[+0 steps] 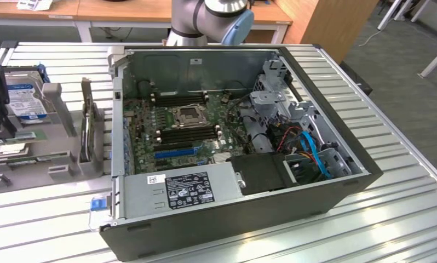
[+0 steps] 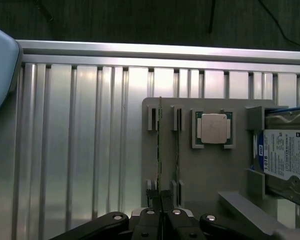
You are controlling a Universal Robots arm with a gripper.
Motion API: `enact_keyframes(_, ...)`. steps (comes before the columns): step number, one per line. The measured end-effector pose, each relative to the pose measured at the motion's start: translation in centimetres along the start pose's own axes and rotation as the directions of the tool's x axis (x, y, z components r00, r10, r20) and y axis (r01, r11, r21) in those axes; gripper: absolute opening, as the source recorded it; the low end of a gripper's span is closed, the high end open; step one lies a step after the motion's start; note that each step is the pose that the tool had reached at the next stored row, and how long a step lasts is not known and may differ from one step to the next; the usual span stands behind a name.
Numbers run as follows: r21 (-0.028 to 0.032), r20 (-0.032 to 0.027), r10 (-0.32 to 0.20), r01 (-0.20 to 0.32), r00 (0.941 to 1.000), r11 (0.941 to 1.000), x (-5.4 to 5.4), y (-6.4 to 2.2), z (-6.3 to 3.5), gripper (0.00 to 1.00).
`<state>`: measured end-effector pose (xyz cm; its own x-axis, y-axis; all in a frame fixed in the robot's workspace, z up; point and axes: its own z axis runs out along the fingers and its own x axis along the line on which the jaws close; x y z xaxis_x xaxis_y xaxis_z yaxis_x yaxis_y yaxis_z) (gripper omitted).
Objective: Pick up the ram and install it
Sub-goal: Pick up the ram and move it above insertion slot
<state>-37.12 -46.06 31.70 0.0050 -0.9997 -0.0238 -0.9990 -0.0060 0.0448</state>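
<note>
Fingers (image 2: 161,212) first, since they're closest to the lens: clenched together, with the ram between them as far as I can make out. They grip the near end of the ram (image 2: 160,150). It is lifted out of the slots of the gray holder (image 2: 210,175) on the slatted tabletop (image 2: 80,150).

What worries me is the second stick (image 2: 177,150) standing just beside it in its own slots. Clenched like this, I hold the ram between the fingers. Spread wide, one pad could clip the neighbour. The slots no longer hold either end, so I reckon a crooked pull wouldn't jam it.

Other stuff on the holder: a CPU (image 2: 214,128) and a hard drive (image 2: 285,160). In the exterior view the open PC case (image 1: 240,219) sits right beside the holder. Its black memory slots (image 1: 189,133) are down on the board with the case walls around them.
</note>
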Motion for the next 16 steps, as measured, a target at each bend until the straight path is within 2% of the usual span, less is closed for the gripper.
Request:
enact_keyframes(10, 0.0, 0.0, 0.0, 0.0, 1.0, 1.0, 0.0, 0.05, -1.4, 0.12)
enact_keyframes(12, -0.0001, -0.0001, 0.0, 0.0, 1.0, 1.0, -0.1, 0.08, -2.45, 0.12)
enact_keyframes(16, -0.0001, -0.0001, 0.0, 0.0, 1.0, 1.0, -0.1, 0.1, -2.99, 0.12)
